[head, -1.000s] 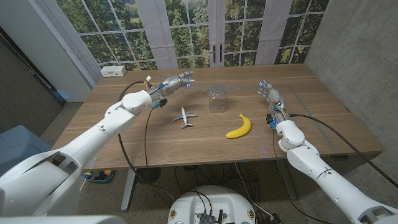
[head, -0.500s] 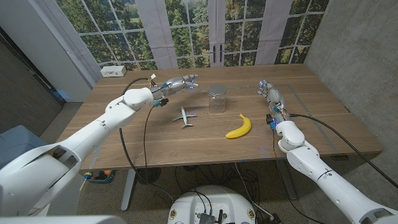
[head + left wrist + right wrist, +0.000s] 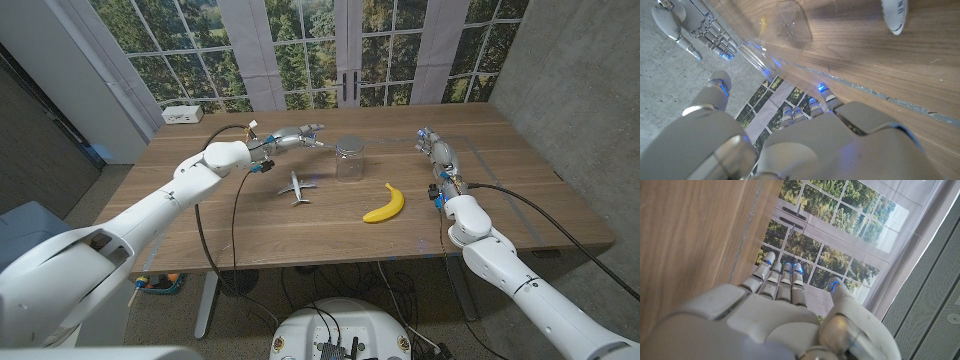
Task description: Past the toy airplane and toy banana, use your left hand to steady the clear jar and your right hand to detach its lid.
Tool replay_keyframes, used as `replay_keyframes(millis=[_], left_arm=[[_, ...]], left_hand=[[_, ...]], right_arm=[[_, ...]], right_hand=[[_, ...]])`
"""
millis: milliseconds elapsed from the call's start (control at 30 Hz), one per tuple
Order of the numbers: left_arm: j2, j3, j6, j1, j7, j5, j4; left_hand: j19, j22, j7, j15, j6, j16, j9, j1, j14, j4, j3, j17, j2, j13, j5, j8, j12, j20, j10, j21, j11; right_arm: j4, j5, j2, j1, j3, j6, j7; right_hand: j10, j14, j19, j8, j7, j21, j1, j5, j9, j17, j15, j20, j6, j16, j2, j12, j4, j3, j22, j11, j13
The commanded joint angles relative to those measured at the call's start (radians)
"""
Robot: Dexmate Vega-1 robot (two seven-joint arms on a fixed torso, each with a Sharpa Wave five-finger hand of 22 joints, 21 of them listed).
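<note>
- Left hand (image 3: 293,135) hangs above the table just beside the clear jar (image 3: 349,160), on the jar's window-facing left side, fingers apart and holding nothing.
- Over the last second that hand has travelled from a spot well left of the jar to one near its lid (image 3: 349,148), the fingertips now pointing at the jar's upper part; they are not yet touching it as far as the head view shows.
- From the left wrist, the jar (image 3: 783,27) sits ahead of the fingers (image 3: 815,102) with bare wood between them, which fits a hand closing in rather than gripping.
- My reading: the steadying step is under way but unfinished, so the jar is not braced and the lid is not ready to be twisted.
- Right hand (image 3: 436,152) stands well to the jar's right, fingers straight and close together with the thumb apart, empty; it has not shifted across the three head pictures.
- Toy airplane (image 3: 298,186) lies on the near side of the jar, slightly left; toy banana (image 3: 385,205) lies near-right of it. Both are where they were.
- Jar and lid show no readable label. The left wrist view catches dark lettering on a white object (image 3: 894,15) beside the jar, too cropped to read.
</note>
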Motion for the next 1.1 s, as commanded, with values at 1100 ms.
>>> replay_keyframes(millis=[1100], left_arm=[[-0.095,0.121,0.021,-0.142,-0.087,0.118,0.149]], left_hand=[[-0.071,0.007,0.018,-0.025,-0.038,-0.003,0.003,0.108,-0.086,0.003,-0.062,0.001,-0.001,0.002,0.011,0.007,0.006,0.038,-0.008,-0.107,0.006]], right_arm=[[-0.033,-0.013,-0.003,-0.049,0.03,0.046,-0.005]], right_hand=[[0.017,0.013,0.021,0.002,0.008,-0.017,-0.012,0.0,0.003,0.001,0.001,0.005,0.016,0.012,0.005,0.008,-0.014,-0.005,0.004,0.006,0.003]])
